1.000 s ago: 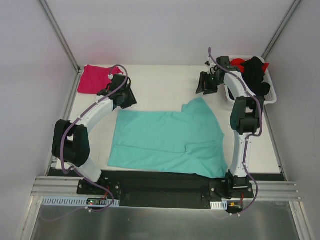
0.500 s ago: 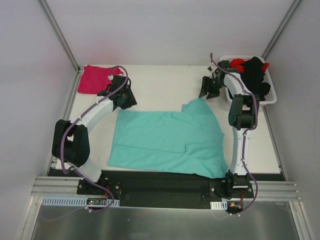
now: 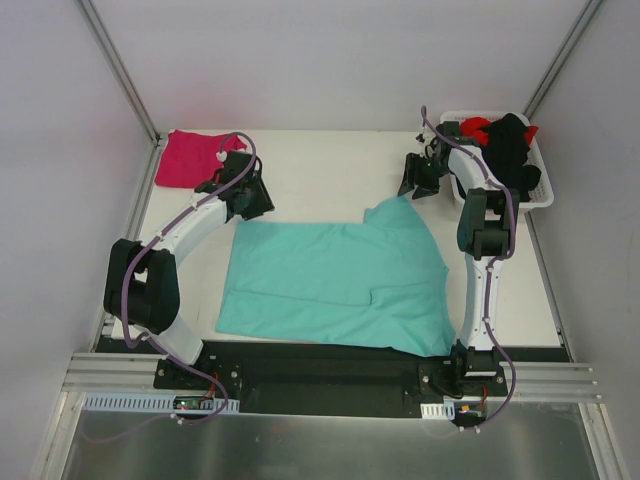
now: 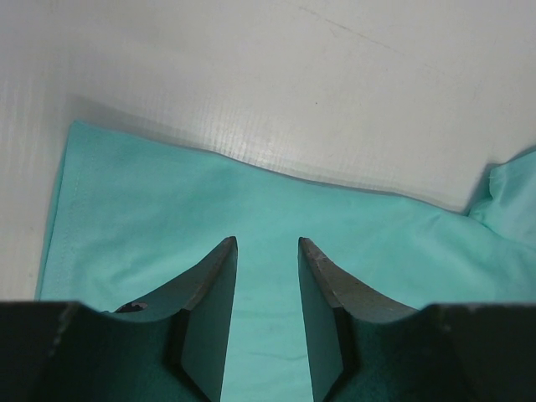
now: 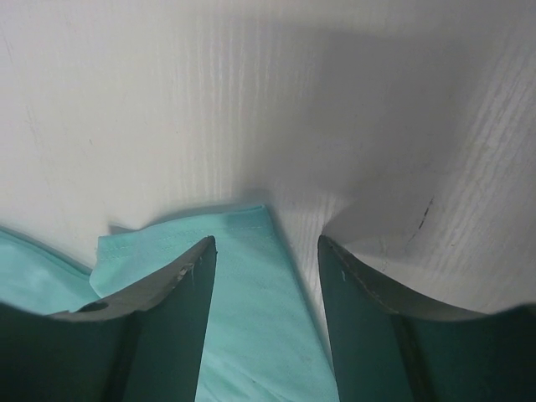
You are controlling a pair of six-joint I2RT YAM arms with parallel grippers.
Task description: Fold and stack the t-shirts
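- Magenta t-shirt (image 3: 188,158): I see it folded small at the far left corner of the worktop (image 3: 330,170), well apart from the teal one.
- Left fingers (image 4: 209,310): they stand partly apart with a narrow gap and nothing between them. They hang over the far left edge of the teal cloth; I cannot tell whether they touch it.
- Teal t-shirt (image 3: 335,285): spread flat across the middle of the worktop, its near hem close to the arm bases. One corner juts toward the far right.
- Right fingers (image 5: 167,318): they stand wider apart than the left pair and grip nothing. That jutting teal corner lies under the gap between them; contact I cannot judge.
- White basket (image 3: 543,197): at the far right corner of the worktop, just beside the right arm.
- Black garment (image 3: 512,150) and red garment (image 3: 478,126): heaped together in the basket, the black one draped over its rim.
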